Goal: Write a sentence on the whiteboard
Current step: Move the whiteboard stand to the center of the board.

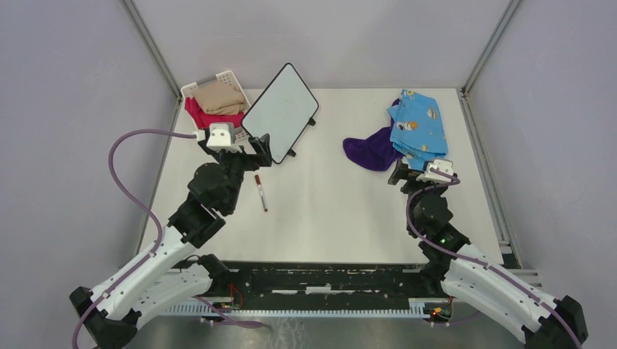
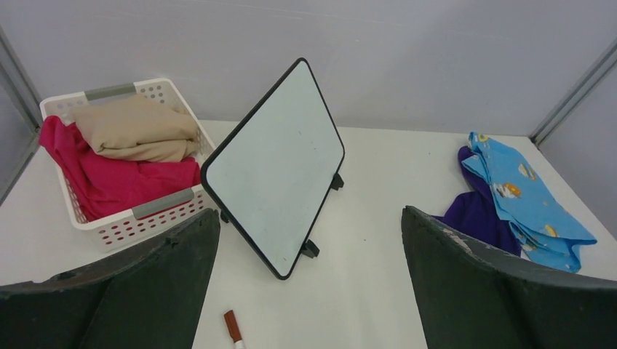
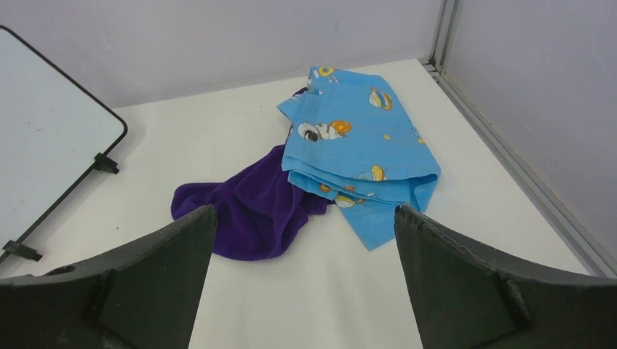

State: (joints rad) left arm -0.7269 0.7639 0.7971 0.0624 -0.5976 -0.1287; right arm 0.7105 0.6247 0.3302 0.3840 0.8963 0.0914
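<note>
I see a white table (image 1: pixel 327 218) boxed in by plain pale grey walls (image 1: pixel 327 36), aluminium posts (image 1: pixel 150 43) at both back corners, metal rail (image 1: pixel 486 174) along its right edge. Even, soft light.

the top camera sits high up behind the two arms (image 1: pixel 164 251) and looks down on the whole table (image 1: pixel 327 218) from far away. the arms start at the bottom of its picture. the left wrist camera sits well above the table. it looks forward between the left fingers (image 2: pixel 145 291) at the whiteboard (image 2: pixel 276 167) and the basket (image 2: pixel 124 224), both near. the right wrist camera sits a bit lower, looking forward between the right fingers (image 3: pixel 473 291) at the blue cloth (image 3: pixel 356 145) and purple cloth (image 3: pixel 247 211). both wrist views share the whiteboard and the cloths. the top view shows them all.
</note>
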